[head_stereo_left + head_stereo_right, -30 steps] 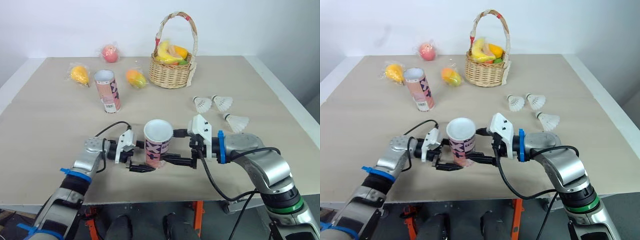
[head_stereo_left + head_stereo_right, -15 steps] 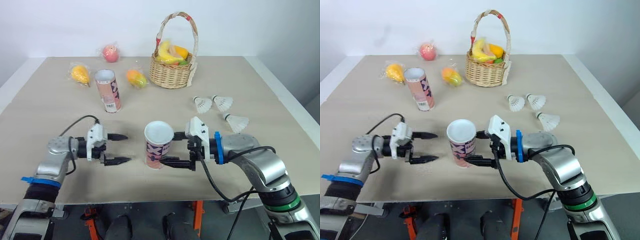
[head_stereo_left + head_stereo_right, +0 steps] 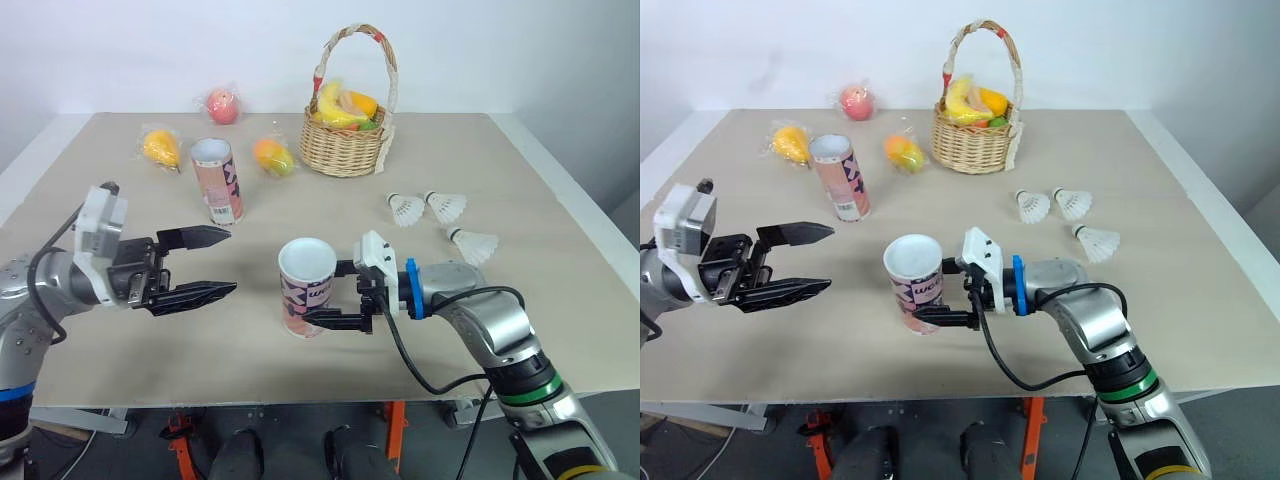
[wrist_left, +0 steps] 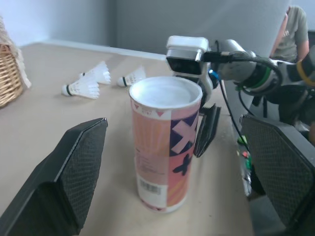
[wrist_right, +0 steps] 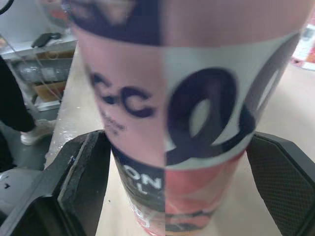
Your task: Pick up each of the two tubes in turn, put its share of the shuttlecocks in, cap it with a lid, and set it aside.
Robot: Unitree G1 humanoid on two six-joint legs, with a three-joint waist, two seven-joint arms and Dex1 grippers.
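Observation:
A pink patterned tube (image 3: 304,300) with a white rim stands slightly tilted near the table's front, and also shows in the right wrist view (image 5: 187,113). My right gripper (image 3: 322,296) is shut on its lower half, one finger (image 3: 335,321) in front and one behind. My left gripper (image 3: 232,261) hangs open and empty above the table, well left of that tube. The second tube (image 3: 216,182) stands upright further back on the left. Three white shuttlecocks (image 3: 405,209) (image 3: 444,206) (image 3: 472,244) lie on the table to the right.
A wicker basket (image 3: 345,140) of fruit stands at the back centre. Bagged fruit lies along the back left (image 3: 221,106) (image 3: 159,148) (image 3: 272,156). A seated person (image 4: 294,29) shows beyond the table in the left wrist view.
My left gripper let go of the near tube's base and drew back to the left and upward, staying open. My right gripper kept its hold and shifted the tube slightly left.

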